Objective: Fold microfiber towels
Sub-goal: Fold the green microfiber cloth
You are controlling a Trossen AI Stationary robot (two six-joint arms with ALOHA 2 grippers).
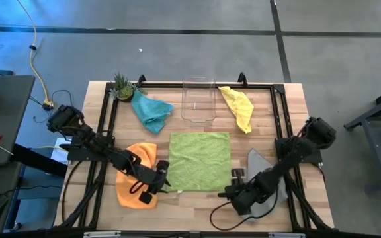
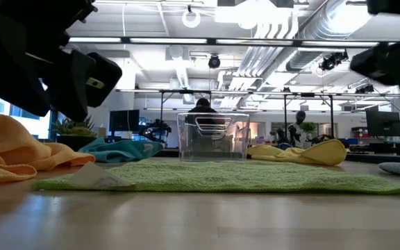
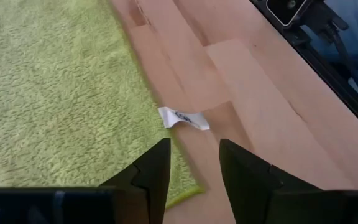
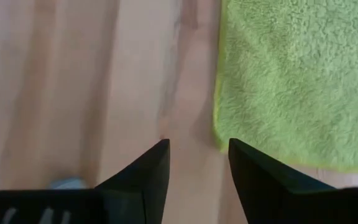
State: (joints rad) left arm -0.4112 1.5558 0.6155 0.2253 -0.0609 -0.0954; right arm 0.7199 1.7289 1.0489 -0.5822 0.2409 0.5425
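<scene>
The lime green towel (image 1: 200, 161) lies spread flat in the middle of the bench (image 1: 290, 106), and both arms sit low at its near edge. The left end effector (image 1: 161, 178) is at the towel's near left corner, fingers (image 3: 151, 171) parted with nothing between them; that corner and its small white tag (image 3: 184, 118) lie just ahead of the tips. The right end effector (image 1: 235, 182) mirrors it at the near right corner, fingers (image 4: 148, 171) apart and empty, with the green edge just beside one tip over bare wood. The orange towel (image 1: 137, 175) is bunched under the left arm, the grey towel (image 1: 263, 165) under the right arm. Far side: the teal blue towel (image 1: 151, 110) crumpled left of the clear plastic bin (image 1: 198, 100), the yellow towel (image 1: 238, 107) on its right. A small plant (image 1: 122, 86) stands at the far left corner.
</scene>
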